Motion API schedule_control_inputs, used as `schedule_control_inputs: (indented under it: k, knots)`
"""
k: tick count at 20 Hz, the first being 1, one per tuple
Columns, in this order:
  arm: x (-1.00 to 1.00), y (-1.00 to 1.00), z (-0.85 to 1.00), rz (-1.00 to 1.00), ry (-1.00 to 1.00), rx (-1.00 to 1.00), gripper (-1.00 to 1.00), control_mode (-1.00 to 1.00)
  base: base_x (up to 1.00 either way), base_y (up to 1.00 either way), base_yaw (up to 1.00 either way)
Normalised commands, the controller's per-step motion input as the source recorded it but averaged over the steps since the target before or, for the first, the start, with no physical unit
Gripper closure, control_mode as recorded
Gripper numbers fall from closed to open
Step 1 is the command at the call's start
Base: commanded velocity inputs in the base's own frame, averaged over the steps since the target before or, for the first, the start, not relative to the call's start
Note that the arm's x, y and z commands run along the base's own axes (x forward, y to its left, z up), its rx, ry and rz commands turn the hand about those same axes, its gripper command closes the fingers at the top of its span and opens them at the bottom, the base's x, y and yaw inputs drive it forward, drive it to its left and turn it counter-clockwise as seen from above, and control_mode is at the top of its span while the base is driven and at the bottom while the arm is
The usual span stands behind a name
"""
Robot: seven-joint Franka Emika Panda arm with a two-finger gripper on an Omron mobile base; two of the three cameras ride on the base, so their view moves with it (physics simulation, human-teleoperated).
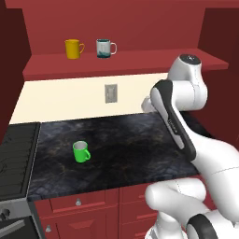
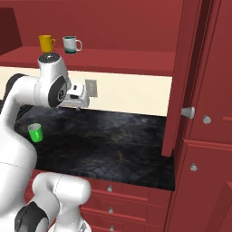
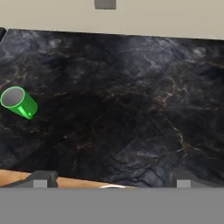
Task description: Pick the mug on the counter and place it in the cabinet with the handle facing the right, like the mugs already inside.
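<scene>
Your gripper (image 3: 111, 183) hangs with jaws spread wide, gripping nothing — the mug (image 1: 81, 151) stands lower left on the counter (image 1: 140, 149), well apart. Approach carelessly and you'll likely topple it or lose its handle (image 1: 87, 155) direction.

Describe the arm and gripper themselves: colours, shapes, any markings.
The arm is glossy white, built of rounded, bulbous segments with dark grey bands at the joints and a dark cap on top of one joint. A black strip with small pale lettering runs along one link. The gripper has two small dark, blocky fingertips. No loose cables show.
</scene>
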Motion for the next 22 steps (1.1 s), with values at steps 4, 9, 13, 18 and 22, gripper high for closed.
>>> schedule_control_inputs:
  k: [4,9,13,18,22]
  knots:
    - [-0.40,0.32,-0.01,0.06,-0.10,0.00,-1.00,-1.00,0.00,0.00,0.00]
    - [-0.30,0.31,-0.03,0.06,-0.08,0.00,-1.00,-1.00,0.00,0.00,0.00]
    - [-0.25,0.27,-0.02,0.06,-0.08,0.00,-1.00,-1.00,0.00,0.00,0.00]
    - [-0.30,0.20,0.00,0.07,-0.12,0.00,-1.00,-1.00,0.00,0.00,0.00]
    - [-0.29,0.20,0.00,0.08,-0.13,0.00,-1.00,-1.00,0.00,0.00,0.00]
